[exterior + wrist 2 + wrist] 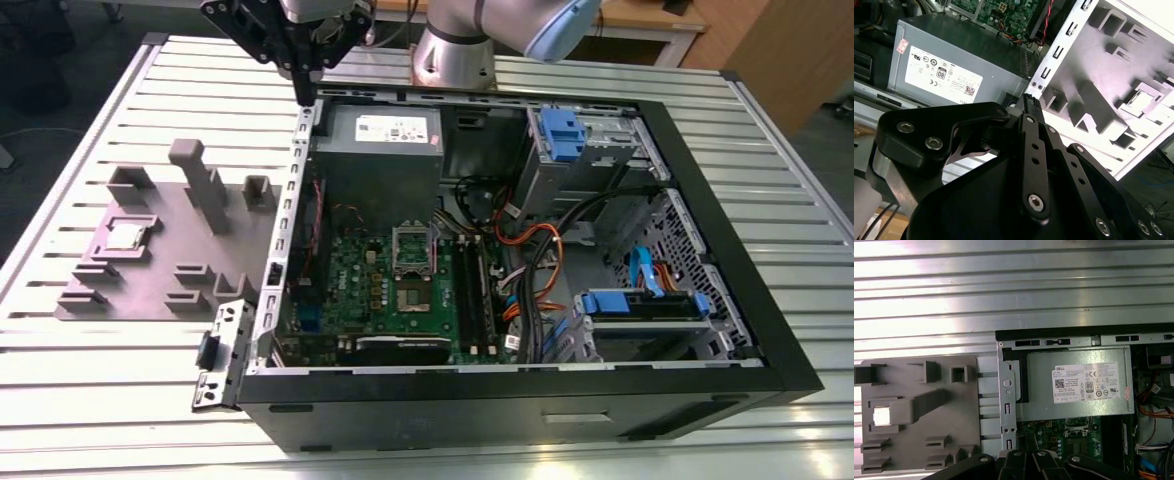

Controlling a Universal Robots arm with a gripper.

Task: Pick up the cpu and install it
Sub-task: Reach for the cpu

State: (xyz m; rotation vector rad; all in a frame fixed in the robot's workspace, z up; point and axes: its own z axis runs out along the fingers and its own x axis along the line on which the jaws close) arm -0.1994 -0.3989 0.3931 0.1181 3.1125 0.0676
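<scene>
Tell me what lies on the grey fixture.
The cpu lies in a square recess of the fixture, among raised blocks. What is beneath the cpu is covered.

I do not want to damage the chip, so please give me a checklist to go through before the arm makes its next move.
1. The cpu lies flat in its pocket on the tray: ok.
2. The gripper carries nothing: ok.
3. The gripper is open for a grasp: not ok, it is shut.
4. The gripper is above the cpu: not ok. It hangs at the corner of the case, beside the power supply.
5. The socket is open and free: ok.
</scene>
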